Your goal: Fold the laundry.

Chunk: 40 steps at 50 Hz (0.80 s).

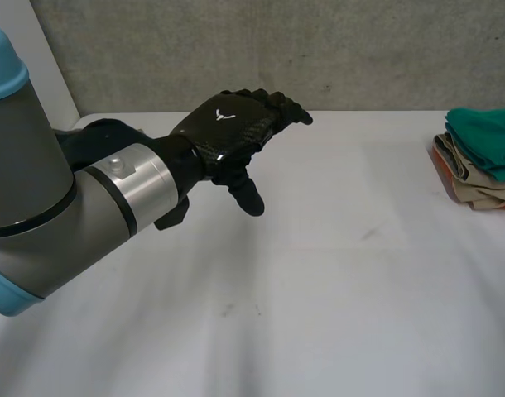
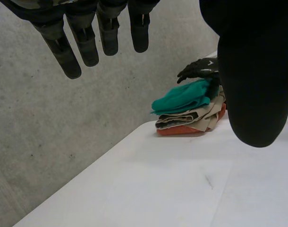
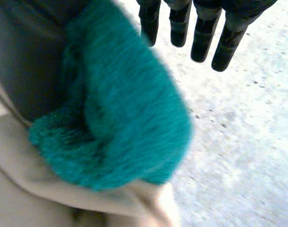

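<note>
- The left arm [image 1: 62,207] reached in over the near left part of the white table [image 1: 319,314], its grey joint and light-blue cap closest to the head camera.
- The left hand [image 1: 232,132] hung above the table, well apart from the laundry, palm turned down and thumb [image 1: 248,194] pointing toward the tabletop.
- In the left wrist view its fingers [image 2: 71,56] were straight and spread, the thumb stood apart from them, and nothing lay between them: the hand was open and empty.
- Beyond it the tabletop ran bare as far as the laundry.
- The laundry sat as a folded stack [image 2: 191,113] at the far right of the table, close to the edge by the wall.
- An orange piece [image 1: 443,163] lay at the bottom of the stack, a beige cloth [image 1: 484,194] in the middle, and a teal cloth [image 1: 488,141] on top.
- The right hand [image 2: 200,70] was over the top of the stack, at the teal cloth's far side, as seen from the left wrist view.
- In the right wrist view its fingers [image 3: 203,40] were straight and reached out past the teal cloth [image 3: 130,109] without curling round it, so the hand was open; the cloth bulged up beside the palm, with the beige cloth [image 3: 35,189] under it.
- I could not tell whether the palm touched the teal cloth.
- A grey concrete wall [image 1: 319,50] stood behind the table.
</note>
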Motion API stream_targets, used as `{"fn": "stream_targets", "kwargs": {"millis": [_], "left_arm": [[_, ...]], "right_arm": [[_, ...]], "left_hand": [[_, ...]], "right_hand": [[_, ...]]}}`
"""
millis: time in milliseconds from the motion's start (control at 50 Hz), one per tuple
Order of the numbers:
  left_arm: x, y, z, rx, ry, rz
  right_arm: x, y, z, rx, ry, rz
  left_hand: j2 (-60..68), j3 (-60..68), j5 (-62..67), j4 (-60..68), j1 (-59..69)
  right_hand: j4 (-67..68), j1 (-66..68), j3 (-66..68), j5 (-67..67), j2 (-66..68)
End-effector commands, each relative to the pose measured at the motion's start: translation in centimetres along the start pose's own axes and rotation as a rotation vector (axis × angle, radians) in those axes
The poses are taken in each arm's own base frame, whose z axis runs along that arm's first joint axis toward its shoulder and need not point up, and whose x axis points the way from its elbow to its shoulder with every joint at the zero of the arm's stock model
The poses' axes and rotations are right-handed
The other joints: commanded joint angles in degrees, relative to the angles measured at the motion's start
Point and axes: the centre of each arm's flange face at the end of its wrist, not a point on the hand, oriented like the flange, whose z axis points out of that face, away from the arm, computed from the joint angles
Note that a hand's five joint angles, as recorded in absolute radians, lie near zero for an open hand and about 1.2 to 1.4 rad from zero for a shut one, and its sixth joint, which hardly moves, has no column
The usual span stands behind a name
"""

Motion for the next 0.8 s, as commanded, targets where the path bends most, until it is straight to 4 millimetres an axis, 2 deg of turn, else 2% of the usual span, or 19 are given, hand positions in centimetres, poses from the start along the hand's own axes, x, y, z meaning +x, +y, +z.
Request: {"fn": "stream_targets", "kwargs": {"millis": [20, 120, 200, 280, 300, 340, 360, 400, 420, 460, 480, 500, 560, 580, 660, 700, 720, 780, 800], "left_arm": [[0.2, -0.4, 0.0, 0.016, 0.003, 0.008], [0.2, -0.6, -0.1, 0.020, 0.003, 0.010], [0.2, -0.7, -0.2, 0.022, 0.003, 0.010], [0.1, -1.0, -0.3, 0.031, -0.002, 0.015], [0.0, -1.4, -0.4, 0.044, -0.010, 0.021], [-0.2, -1.9, -0.5, 0.061, -0.026, 0.029], [-0.6, -2.5, -0.6, 0.088, -0.051, 0.042], [-1.1, -3.1, -0.5, 0.122, -0.089, 0.057], [-2.0, -3.6, -0.3, 0.161, -0.144, 0.075], [-3.7, -4.1, -0.1, 0.204, -0.233, 0.097], [-4.9, -4.3, 0.0, 0.226, -0.288, 0.107], [-7.7, -4.5, -0.1, 0.256, -0.397, 0.122], [-12.6, -3.7, -0.5, 0.257, -0.539, 0.145], [-15.3, -2.1, -0.7, 0.210, -0.595, 0.157], [-20.7, 2.9, -1.0, 0.052, -0.658, 0.207], [-22.0, 4.7, -1.1, -0.007, -0.660, 0.232], [-23.5, 7.0, -1.2, -0.076, -0.659, 0.255], [-25.0, 10.4, -1.5, -0.188, -0.647, 0.280], [-25.7, 12.5, -1.8, -0.261, -0.634, 0.292]], "right_arm": [[4.9, -4.6, -1.9, -0.079, 0.158, -0.069], [6.8, -7.2, -3.0, -0.092, 0.211, -0.125], [8.8, -9.0, -3.6, -0.127, 0.314, -0.282], [11.0, -12.2, -4.0, -0.163, 0.478, -0.490], [11.4, -13.8, -3.9, -0.154, 0.529, -0.554], [10.6, -15.5, -3.4, -0.112, 0.537, -0.576], [7.5, -17.8, -2.0, -0.018, 0.489, -0.542], [4.1, -19.9, -1.0, 0.068, 0.428, -0.478], [0.8, -21.8, -0.8, 0.139, 0.352, -0.387], [-1.6, -23.2, -1.3, 0.189, 0.283, -0.296], [-2.7, -23.9, -1.7, 0.211, 0.242, -0.252], [-4.9, -24.7, -2.6, 0.239, 0.158, -0.169], [-8.0, -25.6, -4.4, 0.261, 0.017, -0.061], [-10.0, -25.9, -5.6, 0.268, -0.062, -0.016], [-14.1, -25.6, -8.0, 0.248, -0.206, 0.046], [-15.5, -25.0, -8.7, 0.217, -0.241, 0.065], [-16.8, -24.5, -9.5, 0.197, -0.273, 0.073], [-18.5, -23.8, -10.5, 0.168, -0.309, 0.078], [-19.1, -23.2, -11.1, 0.145, -0.320, 0.074]], "left_hand": [[0.59, 0.34, 0.93, 0.72, -0.17], [0.43, 0.17, 0.76, 0.55, -0.33], [0.43, 0.17, 0.76, 0.55, -0.33], [0.43, 0.17, 0.76, 0.55, -0.33], [0.26, 0.01, 0.60, 0.38, -0.50], [0.09, -0.16, 0.43, 0.21, -0.67], [0.09, -0.16, 0.43, 0.21, -0.67], [0.09, -0.16, 0.43, 0.21, -0.67], [0.09, -0.16, 0.43, 0.21, -0.67], [-0.25, -0.50, 0.09, -0.12, -1.01], [-0.41, -0.67, -0.08, -0.29, -1.17], [-0.58, -0.83, -0.25, -0.46, -1.34], [-0.92, -1.17, -0.58, -0.79, -1.68], [-1.09, -1.34, -0.75, -0.96, -1.85], [-1.42, -1.67, -1.08, -1.30, -2.18], [-1.59, -1.84, -1.26, -1.47, -2.35], [-1.59, -1.84, -1.26, -1.47, -2.35], [-1.76, -2.01, -1.42, -1.64, -2.52], [-1.76, -2.01, -1.42, -1.64, -2.52]], "right_hand": [[-3.69, -1.79, -2.83, -4.86, -3.04], [-3.69, -1.79, -2.83, -4.86, -3.04], [-3.69, -1.79, -2.83, -4.86, -3.04], [-3.69, -1.79, -2.83, -4.86, -3.04], [-3.69, -1.79, -2.83, -4.86, -3.04], [-3.69, -1.79, -2.83, -4.86, -3.04], [-3.69, -1.79, -2.83, -4.86, -3.04], [-3.69, -1.79, -2.83, -4.86, -3.04], [-3.69, -1.79, -2.83, -4.86, -3.04], [-3.69, -1.79, -2.83, -4.86, -3.04], [-3.69, -1.79, -2.83, -4.86, -3.04], [-3.69, -1.79, -2.83, -4.86, -3.04], [-3.69, -1.79, -2.83, -4.86, -3.04], [-3.69, -1.79, -2.83, -4.86, -3.04], [-3.69, -1.79, -2.83, -4.86, -3.04], [-3.69, -1.79, -2.83, -4.86, -3.04], [-3.69, -1.79, -2.83, -4.86, -3.04], [-3.69, -1.79, -2.83, -4.86, -3.04], [-3.69, -1.79, -2.83, -4.86, -3.04]]}}
